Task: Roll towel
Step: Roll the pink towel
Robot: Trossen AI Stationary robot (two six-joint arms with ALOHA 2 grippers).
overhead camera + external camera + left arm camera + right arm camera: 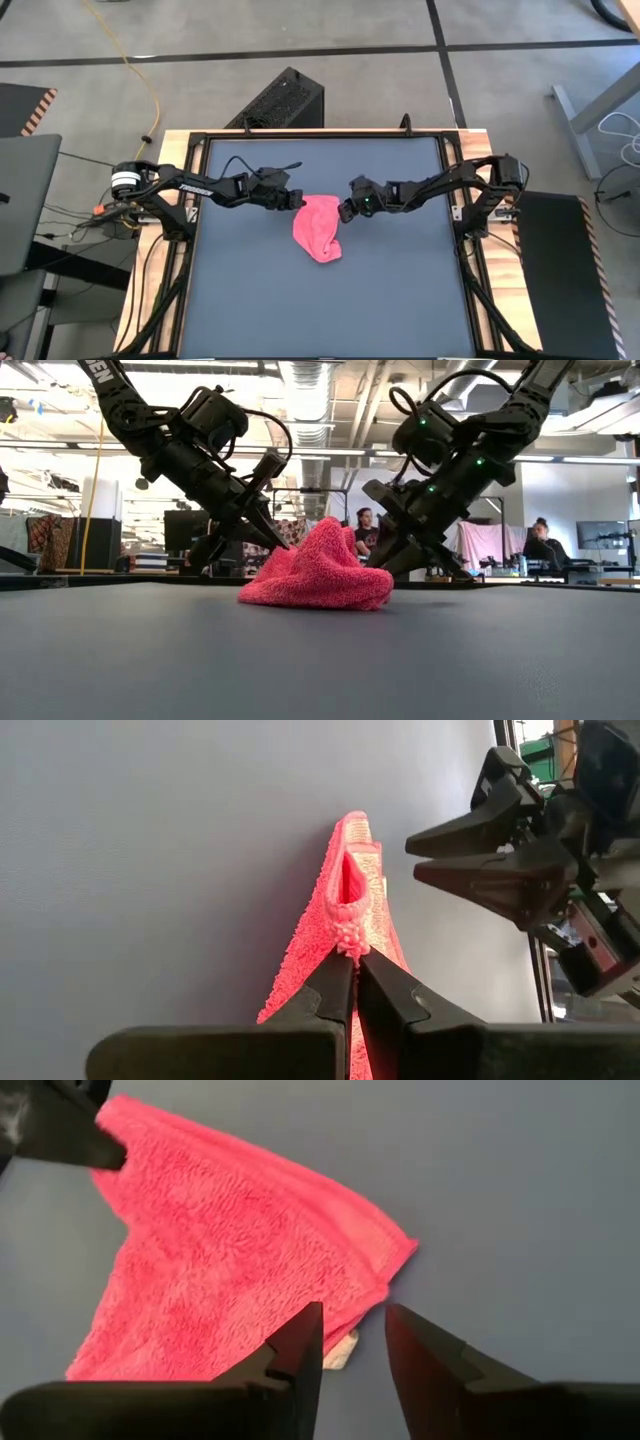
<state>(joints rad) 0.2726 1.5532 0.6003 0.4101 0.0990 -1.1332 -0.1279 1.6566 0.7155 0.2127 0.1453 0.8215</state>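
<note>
The pink towel (pixel 318 232) lies bunched on the dark grey mat (pixel 300 310), a little beyond the middle. Its far part is drawn up into a peak (pixel 325 528) and its near part rests on the mat. My left gripper (pixel 298 204) is shut on the towel's far left corner. My right gripper (pixel 345 211) is open at the towel's far right edge. In the right wrist view one finger (pixel 300 1342) stands over that edge and the other over bare mat, beside a white tag (pixel 345 1348). My left gripper pinches the towel's far left corner (pixel 350 932) between its two fingertips. The fingers come slanting down from the table's left. That corner is raised off the mat; the rest of the towel (pixel 345 870) slopes down onto it. Whether my right gripper touches the towel, I cannot tell.
The mat has bare room near, left and right of the towel. A black box (pixel 280 100) stands on the floor beyond the far edge. Wooden table borders (pixel 160 300) run along both sides. People (pixel 362 525) show in the room behind.
</note>
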